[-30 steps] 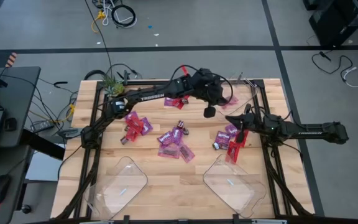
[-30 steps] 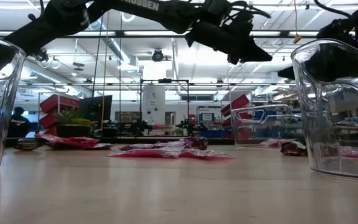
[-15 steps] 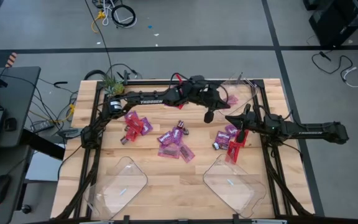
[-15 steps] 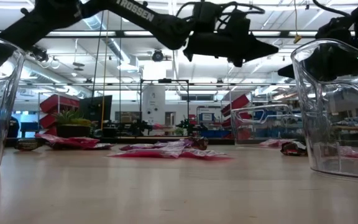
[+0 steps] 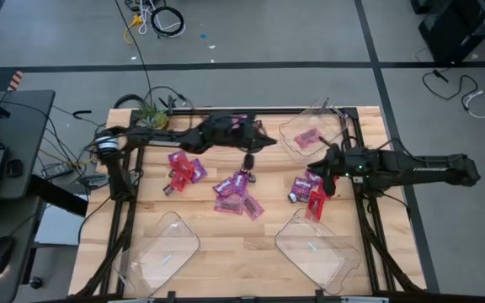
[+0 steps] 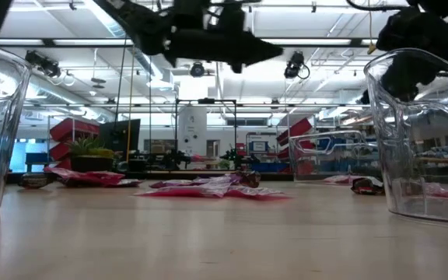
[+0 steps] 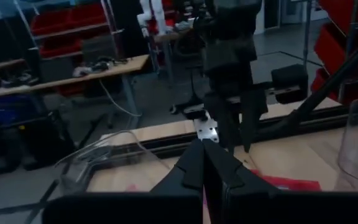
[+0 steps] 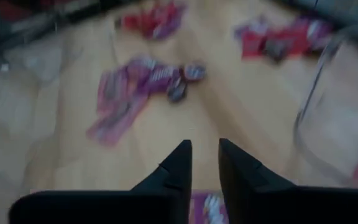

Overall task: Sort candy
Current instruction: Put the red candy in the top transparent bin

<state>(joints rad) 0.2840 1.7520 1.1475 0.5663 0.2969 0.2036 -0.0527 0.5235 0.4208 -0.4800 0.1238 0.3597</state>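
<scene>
The candy lies in loose heaps on the table: magenta packets at the left (image 5: 183,167), a middle heap (image 5: 234,189) and a right heap of purple and red packets (image 5: 310,192). One magenta packet (image 5: 307,137) lies in the clear tray at the far right (image 5: 291,128). My left gripper (image 5: 249,160) hangs shut and empty above the table, just beyond the middle heap; its fingers (image 7: 204,163) meet. My right gripper (image 5: 318,171) hovers over the right heap, its fingers (image 8: 205,155) a little apart with nothing between them.
Two clear trays stand near the table's near edge, one left (image 5: 165,246) and one right (image 5: 314,246); they loom large in the low view (image 6: 422,140). A black frame (image 5: 226,112) runs along the table's far and side edges. Bare wood (image 5: 234,244) lies between the near trays.
My left arm has drawn back from over the far right tray toward the table's left, and its gripper now hangs by the middle heap. The tray with its magenta packet is uncovered. My right gripper has shifted slightly over the right heap.
</scene>
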